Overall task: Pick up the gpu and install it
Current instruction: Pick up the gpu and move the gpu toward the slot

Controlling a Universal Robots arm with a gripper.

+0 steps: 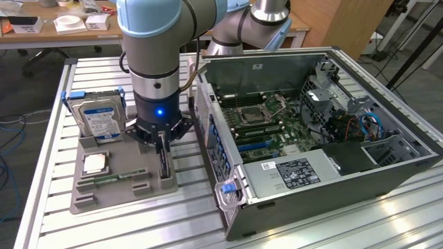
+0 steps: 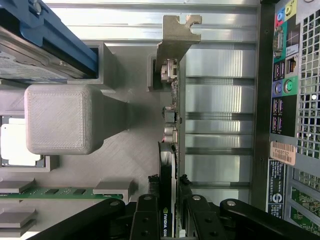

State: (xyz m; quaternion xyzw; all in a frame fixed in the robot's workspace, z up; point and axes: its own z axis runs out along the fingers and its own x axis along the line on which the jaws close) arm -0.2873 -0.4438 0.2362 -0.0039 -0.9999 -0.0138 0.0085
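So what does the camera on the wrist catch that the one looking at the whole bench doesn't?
Wrist view adds: the hooked end of the gpu bracket, the coloured sockets on the back of the computer case, and a barcode sticker.
Exterior view adds: the arm, the motherboard inside the open case, and a desk behind.
Both share: the gripper shut on the gpu, which stands on edge in the grey tray, with the blue-framed hard drive nearby.

Robotics lab: slotted alu table (image 1: pixel 138 228), open PC case (image 1: pixel 346 188), cluttered workbench (image 1: pixel 41 37).
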